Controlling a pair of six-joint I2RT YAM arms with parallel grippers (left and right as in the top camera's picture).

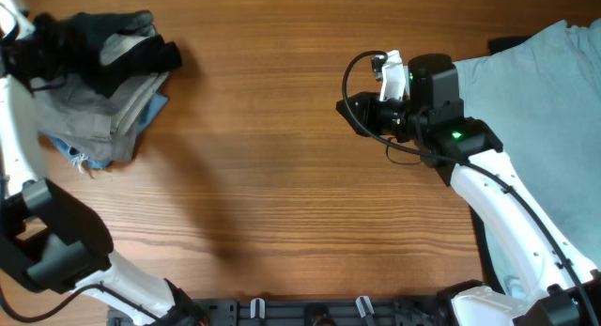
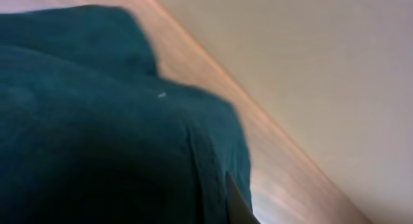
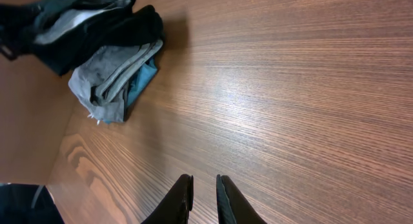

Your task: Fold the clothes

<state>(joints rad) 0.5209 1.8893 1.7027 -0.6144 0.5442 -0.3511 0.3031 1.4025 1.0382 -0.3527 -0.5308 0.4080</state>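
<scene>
The clothes lie in a pile at the table's far left: a black cloth (image 1: 103, 35) on top of grey trousers (image 1: 89, 119), with a bit of blue fabric (image 1: 66, 147) under them. The pile also shows in the right wrist view (image 3: 103, 50). My left gripper (image 1: 23, 44) is at the pile's left end. Dark cloth (image 2: 97, 133) fills its wrist view against one visible fingertip (image 2: 239, 204), so it seems shut on the black cloth. A light blue T-shirt (image 1: 554, 110) lies spread at the right. My right gripper (image 3: 203, 198) hovers over bare wood (image 1: 352, 110), almost shut and empty.
The wooden table (image 1: 272, 176) stretches between the pile and the T-shirt. My right arm (image 1: 488, 185) lies over the T-shirt's left edge. The table's left edge (image 3: 58, 146) shows in the right wrist view.
</scene>
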